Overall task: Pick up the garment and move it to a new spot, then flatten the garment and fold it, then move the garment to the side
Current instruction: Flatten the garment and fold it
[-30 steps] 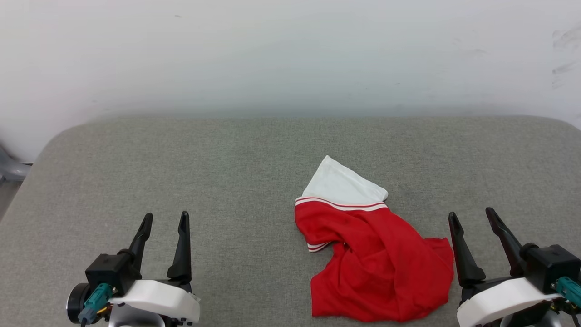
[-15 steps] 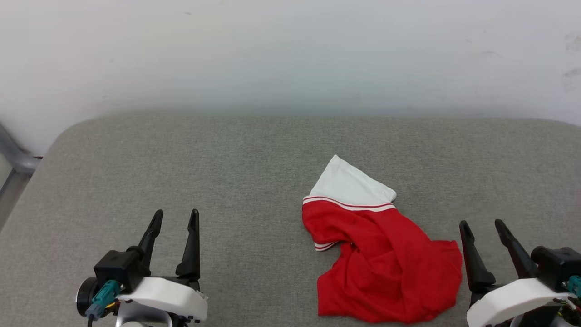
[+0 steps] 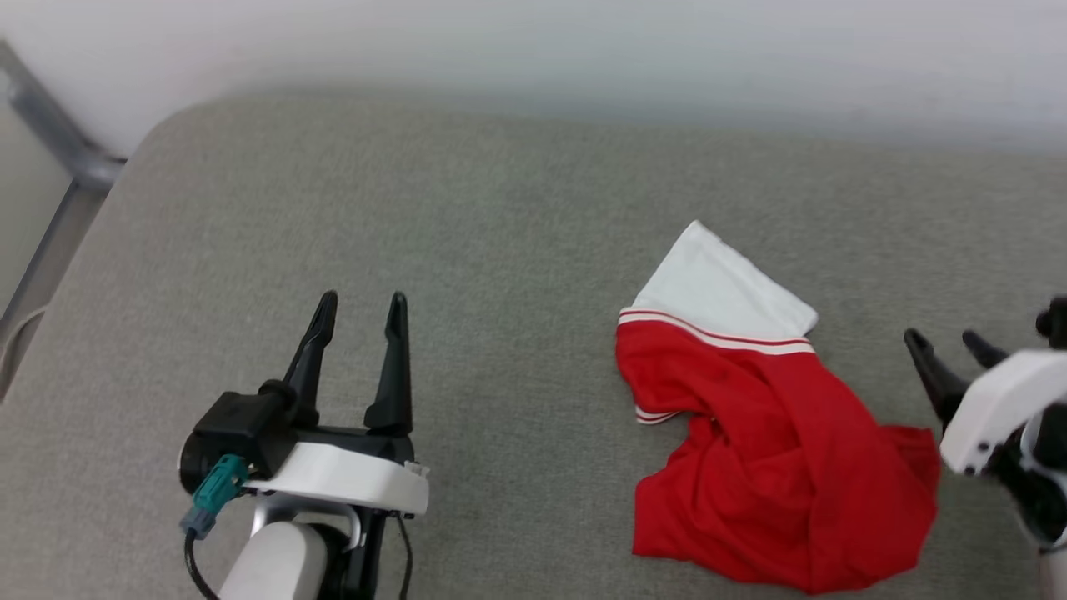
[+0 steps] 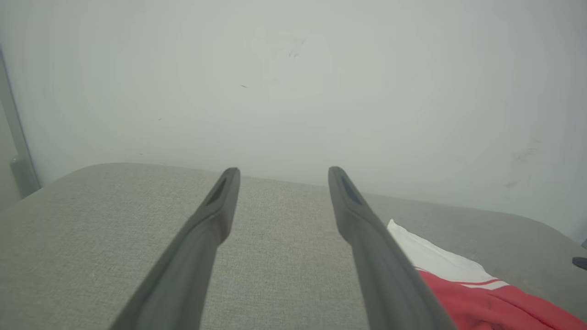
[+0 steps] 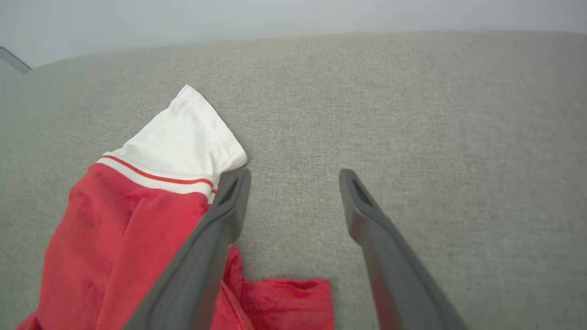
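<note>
The garment (image 3: 775, 450) lies crumpled on the grey cushion, right of centre in the head view: bright red cloth with a white panel and red-and-white striped trim at its far end. My right gripper (image 3: 946, 342) hovers open just off its right edge. In the right wrist view the garment (image 5: 133, 215) lies left of and partly under the left finger, with nothing between the right gripper's (image 5: 293, 176) fingers. My left gripper (image 3: 360, 302) is open over bare cushion, well left of the garment (image 4: 477, 288), and in its own wrist view the left gripper (image 4: 282, 172) holds nothing.
The grey fabric cushion (image 3: 500, 250) spreads across the head view, with a rounded far-left corner. A pale wall (image 3: 583, 50) rises behind it. A grey metal frame (image 3: 58, 158) runs beside the cushion's left edge.
The head view has tilted down and turned left, shifting the whole picture. My right gripper has come down and closed in on the garment's right edge. The garment lies as before.
</note>
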Motion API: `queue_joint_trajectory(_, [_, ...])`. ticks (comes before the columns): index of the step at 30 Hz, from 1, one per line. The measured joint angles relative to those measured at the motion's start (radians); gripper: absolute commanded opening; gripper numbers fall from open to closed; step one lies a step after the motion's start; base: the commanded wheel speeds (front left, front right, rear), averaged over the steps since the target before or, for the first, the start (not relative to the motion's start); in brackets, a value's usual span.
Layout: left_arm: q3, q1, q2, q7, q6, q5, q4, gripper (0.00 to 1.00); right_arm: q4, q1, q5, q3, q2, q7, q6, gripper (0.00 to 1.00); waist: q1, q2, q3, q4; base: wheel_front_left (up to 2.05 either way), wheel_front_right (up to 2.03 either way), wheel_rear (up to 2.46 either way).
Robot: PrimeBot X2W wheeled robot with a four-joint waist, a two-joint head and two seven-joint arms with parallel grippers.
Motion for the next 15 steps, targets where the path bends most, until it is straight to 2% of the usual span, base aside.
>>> queue_joint_trajectory(8, [0.018, -0.062, -0.083, 0.0, -0.062, 0.04, 0.006, 1.0, 0.099, -0.241, 0.098, 0.178, -0.135, 0.237, 0.0, 1.0, 0.0001, 0.0, 0.109, 0.085, 0.0, 0.0, 0.0])
queue_joint_trajectory(15, [0.036, -0.107, -0.125, 0.0, -0.105, 0.061, 0.028, 1.0, 0.188, -0.393, 0.131, 0.372, -0.207, 0.291, 0.0, 1.0, 0.0002, 0.0, 0.202, 0.149, 0.0, 0.0, 0.0])
